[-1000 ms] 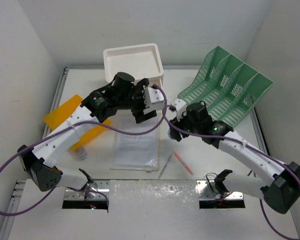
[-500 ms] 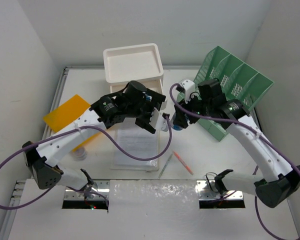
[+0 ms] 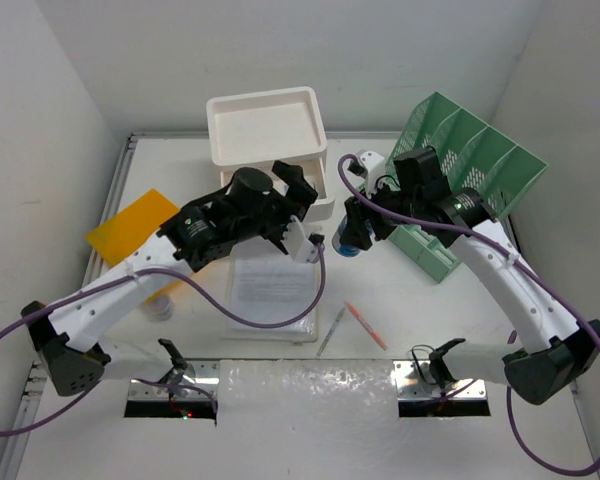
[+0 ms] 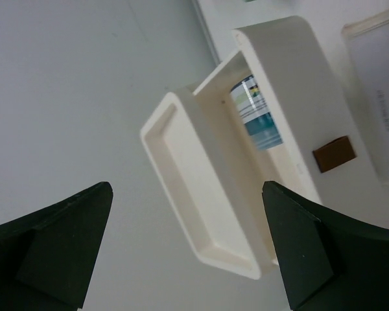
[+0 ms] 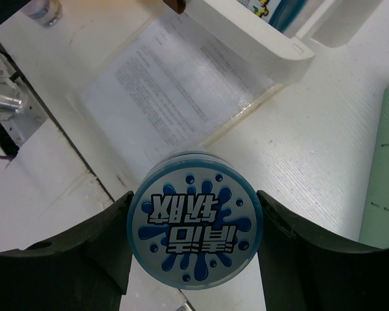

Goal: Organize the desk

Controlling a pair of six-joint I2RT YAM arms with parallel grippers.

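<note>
Right hand point(image 5: 194, 217): clamped on blue tub point(image 5: 193, 228)
Left hand point(image 4: 185, 243): fingers apart, empty
Risk: misaligned tub may clip drawer point(image 4: 292, 97) rim and slip

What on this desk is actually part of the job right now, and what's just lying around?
In play: desk, blue-lidded tub held by right gripper, open drawer, white drawer box, left gripper.

Lying about: sleeved paper, red pen, grey pen, orange folder, green rack, small clear container.
</note>
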